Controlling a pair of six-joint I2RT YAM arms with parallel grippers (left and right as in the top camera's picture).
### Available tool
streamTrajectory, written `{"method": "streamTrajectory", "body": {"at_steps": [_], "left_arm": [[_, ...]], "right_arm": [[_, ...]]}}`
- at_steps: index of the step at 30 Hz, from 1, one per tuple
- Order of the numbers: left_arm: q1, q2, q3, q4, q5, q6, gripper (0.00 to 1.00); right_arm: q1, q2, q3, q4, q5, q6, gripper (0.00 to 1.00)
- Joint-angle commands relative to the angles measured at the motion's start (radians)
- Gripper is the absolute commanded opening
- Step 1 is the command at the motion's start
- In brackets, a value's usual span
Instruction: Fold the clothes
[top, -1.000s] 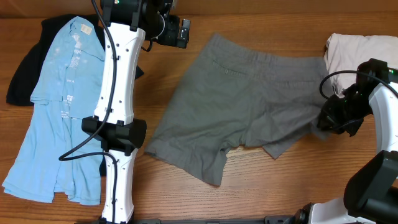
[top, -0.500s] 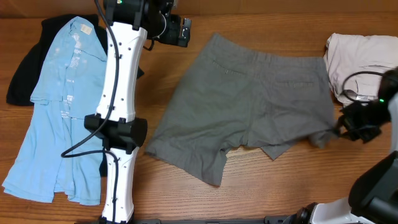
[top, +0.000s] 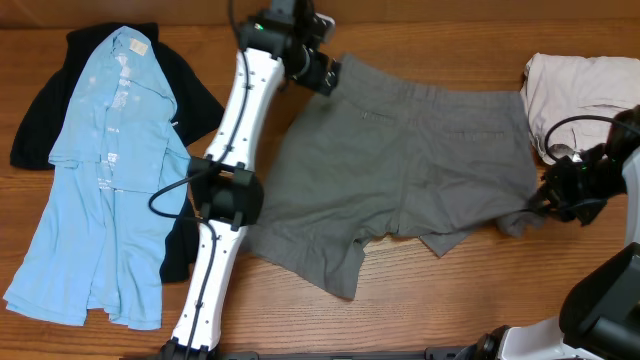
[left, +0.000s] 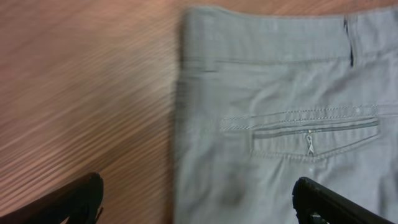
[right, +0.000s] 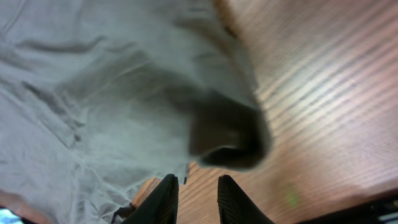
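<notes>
- Overhead view: grey-olive shorts (top: 400, 170), one pair, spread flat at mid-table. The waistband (left: 267, 28) is toward the far edge and the legs toward the near edge. The leg end on the right side is bunched.
- Light blue shirt (top: 100, 190), laid out at the left of the table, resting on top of a black shirt (top: 195, 95).
- Beige garment (top: 580, 85), heaped at the far right, just beside the shorts' waistband corner.
- Left gripper (top: 325, 75), over the left corner of the waistband. In the left wrist view its fingers (left: 81, 199) stand spread wide at either side of the frame with nothing between them. A welt pocket (left: 298, 130) lies below.
- Right gripper (top: 542, 200), at the bunched leg end. In the right wrist view its fingers (right: 163, 199) are drawn close together. A narrow slit of wood shows between them, with no cloth in it, and the dark rolled hem lies just ahead.
- Table (top: 450, 300), brown wood grain.
</notes>
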Motion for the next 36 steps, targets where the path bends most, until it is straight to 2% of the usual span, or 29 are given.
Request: {"method": "streamTrajectory", "body": {"at_steps": [1, 5, 8, 9, 12, 13, 15, 16, 17, 23, 25, 26, 29, 31, 33, 36], "left_arm": [[-0.026, 0.042, 0.006, 0.027, 0.029, 0.087, 1.0], [-0.035, 0.076, 0.005, 0.056, 0.024, 0.084, 0.97], [-0.035, 0.101, 0.005, 0.071, 0.024, 0.077, 0.88], [-0.035, 0.105, 0.005, 0.073, 0.024, 0.069, 0.81], [-0.035, 0.122, 0.005, 0.086, 0.021, 0.047, 0.46], [-0.035, 0.123, 0.005, 0.091, 0.018, 0.035, 0.38], [-0.032, 0.124, 0.005, 0.114, -0.053, -0.033, 0.11], [-0.031, 0.123, 0.005, 0.125, -0.086, -0.06, 0.05], [-0.028, 0.121, 0.005, 0.135, -0.115, -0.083, 0.04], [0.003, 0.121, 0.005, 0.135, -0.13, -0.126, 0.04], [0.011, 0.121, 0.005, 0.125, -0.116, -0.125, 0.04], [0.012, 0.121, 0.005, 0.121, -0.1, -0.119, 0.07], [0.012, 0.121, 0.005, 0.109, -0.017, -0.047, 0.4], [0.009, 0.121, 0.005, 0.106, 0.013, -0.019, 0.58], [0.004, 0.122, 0.005, 0.107, 0.012, -0.019, 0.67], [-0.004, 0.122, -0.003, 0.108, 0.013, 0.003, 0.7]], "right_arm": [[0.043, -0.022, 0.028, 0.013, -0.012, -0.021, 0.26], [0.093, -0.022, 0.028, 0.029, -0.013, -0.02, 0.26], [0.123, -0.022, 0.028, 0.043, -0.013, -0.016, 0.26], [0.13, -0.022, 0.028, 0.045, -0.013, -0.016, 0.26], [0.152, -0.022, 0.028, 0.059, -0.013, -0.016, 0.26], [0.158, -0.022, 0.028, 0.063, -0.013, -0.016, 0.26], [0.172, -0.022, 0.028, 0.069, -0.013, -0.016, 0.26], [0.176, -0.022, 0.028, 0.069, -0.013, -0.016, 0.26], [0.181, -0.022, 0.028, 0.069, -0.013, -0.016, 0.26], [0.212, -0.022, 0.028, 0.074, -0.012, -0.016, 0.27], [0.224, -0.022, 0.028, 0.081, -0.013, -0.016, 0.3], [0.229, -0.022, 0.028, 0.085, -0.013, -0.016, 0.32], [0.244, -0.022, 0.028, 0.097, -0.013, -0.015, 0.42], [0.255, -0.022, 0.028, 0.104, -0.012, -0.013, 0.48], [0.262, -0.022, 0.028, 0.109, -0.012, -0.013, 0.52], [0.27, -0.022, 0.028, 0.116, -0.012, -0.013, 0.53]]}}
